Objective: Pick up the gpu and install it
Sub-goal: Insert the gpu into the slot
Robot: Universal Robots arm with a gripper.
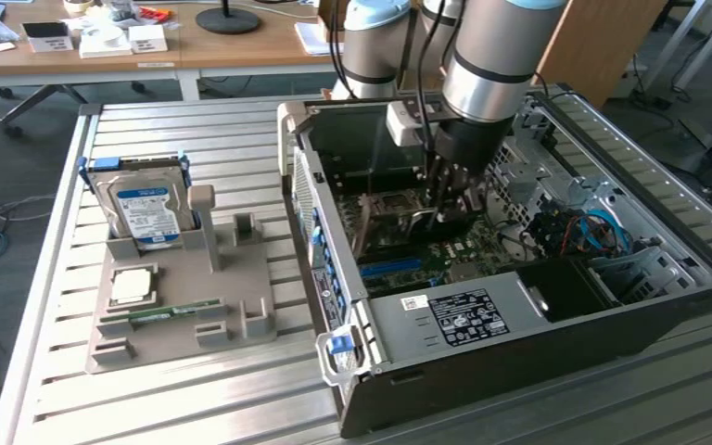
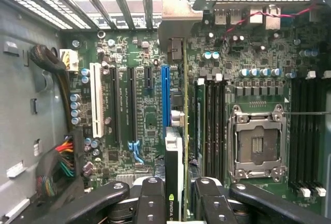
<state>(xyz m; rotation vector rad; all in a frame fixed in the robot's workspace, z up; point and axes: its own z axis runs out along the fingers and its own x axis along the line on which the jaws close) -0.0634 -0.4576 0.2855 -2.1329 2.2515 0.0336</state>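
Observation:
My gripper [image 1: 447,215] reaches down inside the open computer case [image 1: 653,306], just above the motherboard [image 1: 437,255]. In the wrist view the gripper [image 2: 176,206] is shut on the gpu [image 2: 178,146], which I see edge-on: a thin green board edge, a black cooler between the fingers [image 2: 151,199], and a silver end bracket [image 2: 178,19] at the case's rear slots. The card stands upright right beside the blue expansion slot [image 2: 165,97], on the side towards the memory slots. Whether its edge sits in a slot is hidden.
A grey parts tray [image 1: 171,315] at the exterior view's left holds a blue-labelled hard drive [image 1: 146,209], a CPU [image 1: 131,285] and a RAM stick [image 1: 164,313]. The empty CPU socket [image 2: 257,144], a cable bundle [image 2: 57,167] and the case walls surround the gripper.

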